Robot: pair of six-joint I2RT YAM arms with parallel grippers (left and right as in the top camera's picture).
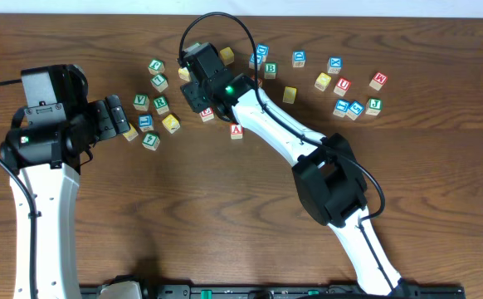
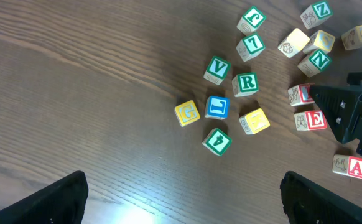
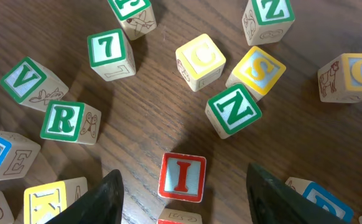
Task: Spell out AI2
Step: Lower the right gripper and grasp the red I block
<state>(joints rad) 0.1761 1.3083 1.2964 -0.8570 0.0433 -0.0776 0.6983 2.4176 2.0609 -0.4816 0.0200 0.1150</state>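
Dark brown wooden table [image 2: 75,74] underneath. Just right of centre, a loose cluster of wooden letter cubes: green V cube [image 2: 217,70], green R cube [image 2: 247,83] at its 4 o'clock, blue L cube [image 2: 217,107] just beside yellow G cube [image 2: 186,112], green 4 cube [image 2: 217,141] at 6 o'clock of the blue one. Toward 3 o'clock, red E cube [image 2: 310,120] just beside the black right arm [image 2: 355,118]; red A cube [image 2: 350,166] at 4 o'clock. At 7 and 5 o'clock, left gripper [image 2: 182,186] fingers, spread wide.

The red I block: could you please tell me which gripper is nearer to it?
Right. The right gripper is directly above the red I block, fingers open either side of it. The left gripper sits far off, beyond the V block and R block.
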